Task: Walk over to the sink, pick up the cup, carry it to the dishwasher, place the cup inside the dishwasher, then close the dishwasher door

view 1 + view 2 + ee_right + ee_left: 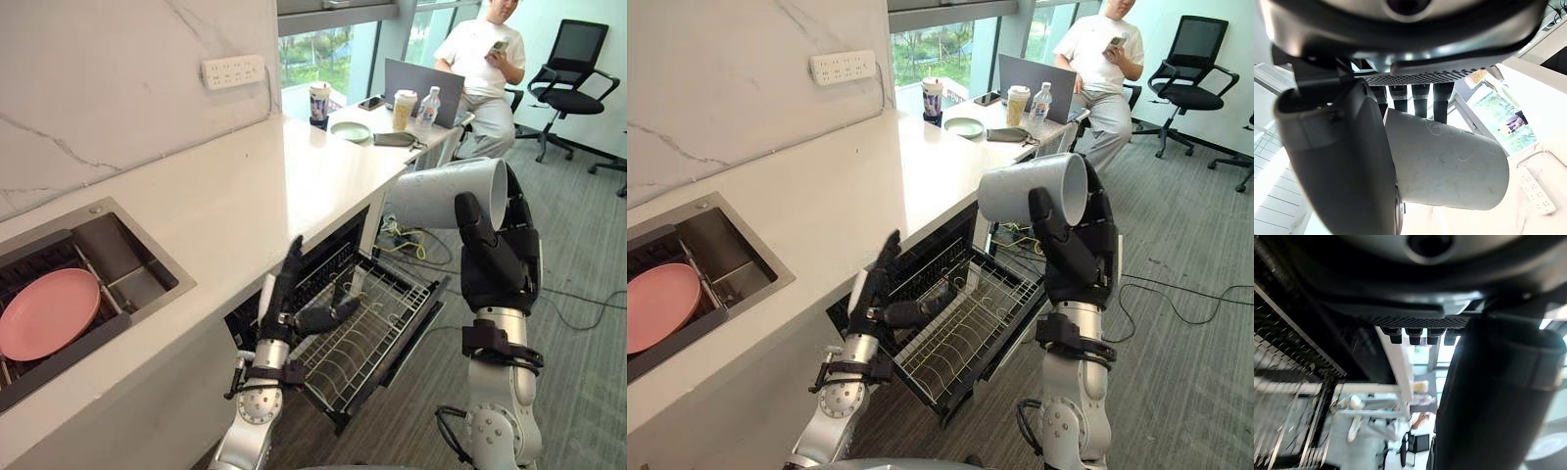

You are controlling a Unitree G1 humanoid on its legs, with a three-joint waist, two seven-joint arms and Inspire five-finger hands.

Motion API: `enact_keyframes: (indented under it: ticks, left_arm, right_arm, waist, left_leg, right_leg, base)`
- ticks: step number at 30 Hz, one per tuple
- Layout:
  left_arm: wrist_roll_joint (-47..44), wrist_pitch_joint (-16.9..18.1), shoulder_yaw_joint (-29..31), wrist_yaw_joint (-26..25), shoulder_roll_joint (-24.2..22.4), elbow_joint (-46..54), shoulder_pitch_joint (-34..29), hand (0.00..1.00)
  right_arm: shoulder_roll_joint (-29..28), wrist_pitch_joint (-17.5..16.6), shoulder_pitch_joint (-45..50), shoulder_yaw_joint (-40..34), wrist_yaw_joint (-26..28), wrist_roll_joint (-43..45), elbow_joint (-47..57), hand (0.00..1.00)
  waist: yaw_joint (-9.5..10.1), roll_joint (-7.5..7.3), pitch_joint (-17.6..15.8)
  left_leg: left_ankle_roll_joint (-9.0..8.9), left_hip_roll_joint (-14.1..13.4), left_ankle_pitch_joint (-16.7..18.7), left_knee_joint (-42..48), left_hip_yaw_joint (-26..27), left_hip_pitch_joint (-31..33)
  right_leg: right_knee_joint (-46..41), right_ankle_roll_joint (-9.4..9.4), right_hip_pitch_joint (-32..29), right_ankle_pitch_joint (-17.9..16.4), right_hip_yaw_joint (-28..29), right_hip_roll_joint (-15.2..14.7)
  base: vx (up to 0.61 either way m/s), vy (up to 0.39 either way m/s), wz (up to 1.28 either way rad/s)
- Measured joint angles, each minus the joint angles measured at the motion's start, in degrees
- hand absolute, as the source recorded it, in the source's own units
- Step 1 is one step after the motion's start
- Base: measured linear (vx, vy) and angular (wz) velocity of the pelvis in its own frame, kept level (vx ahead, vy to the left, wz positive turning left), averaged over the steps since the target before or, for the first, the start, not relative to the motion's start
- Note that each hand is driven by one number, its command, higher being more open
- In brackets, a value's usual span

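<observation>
Right hand (498, 262) clamped round sideways cup (441, 194) near dishwasher rack (377, 328); left hand (286, 299) spread; pink plate (49, 311) in sink (110, 245).

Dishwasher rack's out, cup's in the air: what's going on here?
The right robot hand grips the grey cup, tipped on its side, above the pulled-out dishwasher rack. The left robot hand is open by the rack. The cup is not yet in the rack. A pink plate lies in the sink.
</observation>
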State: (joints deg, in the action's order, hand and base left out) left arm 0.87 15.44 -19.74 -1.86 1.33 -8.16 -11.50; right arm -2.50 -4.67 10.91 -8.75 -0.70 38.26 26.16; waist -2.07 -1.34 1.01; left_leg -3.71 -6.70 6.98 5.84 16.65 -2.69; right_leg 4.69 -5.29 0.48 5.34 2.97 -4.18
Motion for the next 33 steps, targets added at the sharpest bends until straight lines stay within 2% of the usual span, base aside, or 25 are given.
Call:
enact_keyframes:
  ticks: [2,4,7,10,14,17,20,25,33]
  left_arm:
    - [-0.43,-0.71,-0.73,2.11,0.14,-3.3,-1.36,1.0]
    - [-0.36,-0.92,-0.55,2.07,0.81,-5.81,-2.73,1.0]
    - [-0.42,-1.58,2.69,2.07,1.18,-8.11,-4.15,1.0]
    - [-1.03,-1.92,9.61,1.7,0.79,-12.49,-5.01,1.0]
    - [-3.56,-1.93,20.12,-2.24,-0.71,-18.31,-6.12,1.0]
    - [-6.04,-1.97,25.69,-3.2,-1.7,-21.75,-7.07,1.0]
    - [-6.97,-1.99,29.39,-3.22,-3.55,-25.02,-8.48,1.0]
    - [-6.57,-1.99,31.28,-3.2,-5.44,-28.22,-10.62,1.0]
    - [-6.6,-2.16,32.15,-3.22,-4.45,-31.27,-9.48,1.0]
  right_arm:
    - [0.01,0.03,0.73,0.0,0.04,-0.16,-0.04,0.0]
    - [0.02,0.22,1.28,-0.02,0.1,-0.26,-0.5,0.0]
    - [0.07,0.41,1.44,-0.67,0.5,-0.51,-2.85,0.0]
    - [0.08,1.84,1.62,-1.12,0.82,-2.03,-7.22,0.0]
    - [0.03,3.99,3.13,-1.07,0.86,-5.72,-11.54,0.0]
    - [-0.03,4.76,3.36,-1.05,0.89,-7.68,-14.16,0.0]
    - [-0.33,5.13,3.38,-1.34,0.9,-9.28,-17.15,0.0]
    - [-0.34,6.78,3.36,-1.67,1.32,-11.4,-22.83,0.0]
    - [1.95,8.1,1.47,-0.87,2.2,-15.89,-38.01,0.0]
  waist:
    - [-0.09,0.05,-0.02]
    - [-0.12,0.05,-0.02]
    - [-0.08,0.05,-0.02]
    - [0.32,0.06,-0.01]
    - [1.31,0.06,-0.01]
    - [1.55,0.02,0.02]
    - [2.73,-0.03,0.05]
    - [3.55,-0.17,0.09]
    - [4.75,-0.25,-0.35]
  left_leg:
    - [-0.04,-0.07,-0.03,-0.06,-0.07,0.03]
    - [-0.17,-0.14,-0.14,-0.26,-0.38,0.11]
    - [-0.24,-0.08,-0.71,-0.74,-1.39,0.19]
    - [-0.34,-0.07,-1.22,-1.23,-2.44,0.15]
    - [-0.43,-0.04,-1.77,-1.86,-4.09,0.16]
    - [-0.32,0.22,-1.89,-1.92,-5.64,0.05]
    - [-0.12,0.68,-2.23,-2.5,-6.63,-0.3]
    - [-0.03,1.25,-3.06,-3.53,-8.67,-0.32]
    - [-0.16,1.73,-4.95,-5.86,-12.52,-1.06]
  right_leg:
    - [0.0,0.11,0.0,-0.08,-0.26,-0.06]
    - [0.0,0.27,0.02,-0.22,-0.71,-0.13]
    - [0.01,0.36,0.18,-0.34,-1.83,-0.16]
    - [0.02,0.53,0.56,-0.64,-3.39,-0.18]
    - [0.04,0.73,1.17,-0.93,-6.11,-0.27]
    - [0.05,0.73,2.21,-1.28,-8.45,-0.58]
    - [0.06,0.62,2.94,-1.59,-10.47,-1.03]
    - [0.04,0.45,3.66,-2.19,-13.11,-1.59]
    - [-1.01,0.01,5.41,-3.46,-17.72,-2.06]
  base:
    - [-0.01,-0.013,0.02]
    - [-0.02,-0.025,0.07]
    - [-0.01,-0.034,0.18]
    - [-0.01,-0.034,0.18]
    - [0.0,-0.034,0.2]
    - [0.0,-0.019,0.3]
    - [-0.01,-0.006,0.2]
    - [-0.02,-0.004,0.26]
    - [-0.01,-0.017,0.26]
